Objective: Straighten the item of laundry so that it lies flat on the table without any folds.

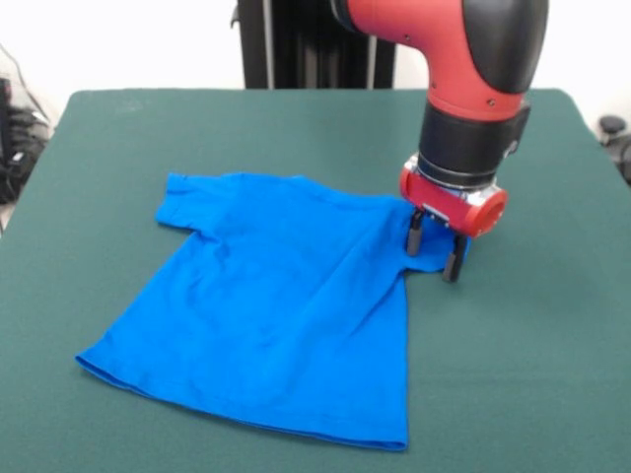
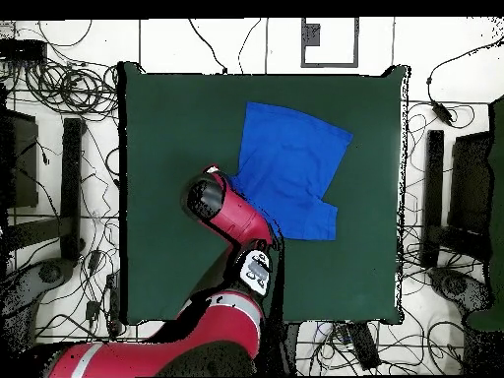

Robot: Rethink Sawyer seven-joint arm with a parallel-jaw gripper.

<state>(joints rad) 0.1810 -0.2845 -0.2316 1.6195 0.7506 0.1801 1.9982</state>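
Lying nearest the camera, the hem of the blue T-shirt (image 1: 281, 296) sits spread and mostly smooth on the green tabletop (image 1: 552, 374), while soft creases run up through the body toward the far sleeve on the arm's side, which looks bunched under. The end effector (image 1: 434, 251) stands at that sleeve, its two fingers (image 1: 416, 236) fully open and straddling the cloth's edge, seemingly to pinch and draw it outward; no fabric is gripped now.

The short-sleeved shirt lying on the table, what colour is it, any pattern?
Plain bright blue short-sleeved T-shirt, no pattern visible; the front view shows it best.
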